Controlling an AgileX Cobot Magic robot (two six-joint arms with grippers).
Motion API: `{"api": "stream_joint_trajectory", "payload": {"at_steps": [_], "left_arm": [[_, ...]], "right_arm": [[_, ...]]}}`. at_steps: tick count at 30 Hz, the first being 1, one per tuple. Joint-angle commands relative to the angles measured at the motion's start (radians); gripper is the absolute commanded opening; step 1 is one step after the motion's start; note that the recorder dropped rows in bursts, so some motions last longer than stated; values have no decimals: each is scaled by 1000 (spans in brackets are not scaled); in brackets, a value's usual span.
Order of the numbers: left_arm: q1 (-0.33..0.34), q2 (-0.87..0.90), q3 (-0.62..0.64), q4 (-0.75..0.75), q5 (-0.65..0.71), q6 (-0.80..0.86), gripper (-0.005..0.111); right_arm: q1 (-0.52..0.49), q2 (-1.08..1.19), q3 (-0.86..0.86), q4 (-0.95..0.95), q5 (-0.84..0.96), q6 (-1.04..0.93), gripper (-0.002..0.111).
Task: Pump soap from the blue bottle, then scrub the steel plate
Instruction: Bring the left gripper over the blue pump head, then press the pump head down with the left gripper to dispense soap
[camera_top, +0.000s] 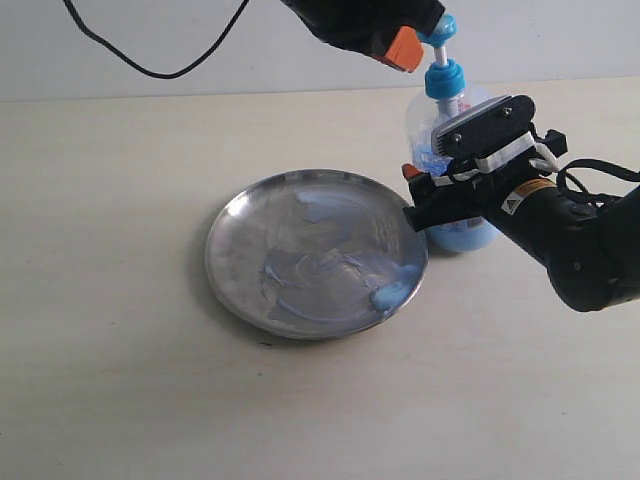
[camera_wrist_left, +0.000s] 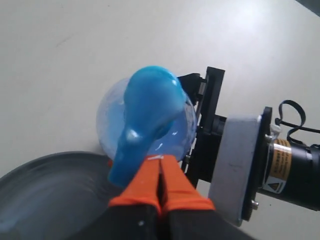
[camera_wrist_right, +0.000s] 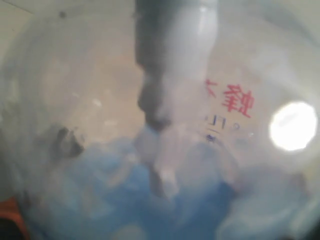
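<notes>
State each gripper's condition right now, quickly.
Left gripper: closed, holding nothing, at the blue pump head.
Right gripper: gripping the clear plastic bottle of blue liquid.

blue bottle (camera_top: 424, 124): one is counted, at 3 o'clock from the plate.
steel plate (camera_top: 214, 252): one is counted.
soap (camera_top: 392, 293): one thick blob is counted, at 4 o'clock on the plate; the pale smears cannot be counted apart.
grippers: two are counted, left gripper (camera_top: 405, 48) and right gripper (camera_top: 452, 168).
black cables (camera_top: 150, 71): two are counted.

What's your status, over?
Left tool shut, at pump head. Right tool grips blue bottle. Soap smeared on steel plate. Nothing in the way.
</notes>
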Motion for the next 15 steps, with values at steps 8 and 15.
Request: {"api": "stream_joint_trajectory", "payload": {"at_steps": [8, 15], "left_arm": [[-3, -36, -9, -14, -45, -33, 0], [-3, -51, -112, -20, -61, -33, 0]], "right_arm": [[0, -11, -11, -12, -71, -11, 0], [0, -11, -11, -12, -73, -11, 0]]}}
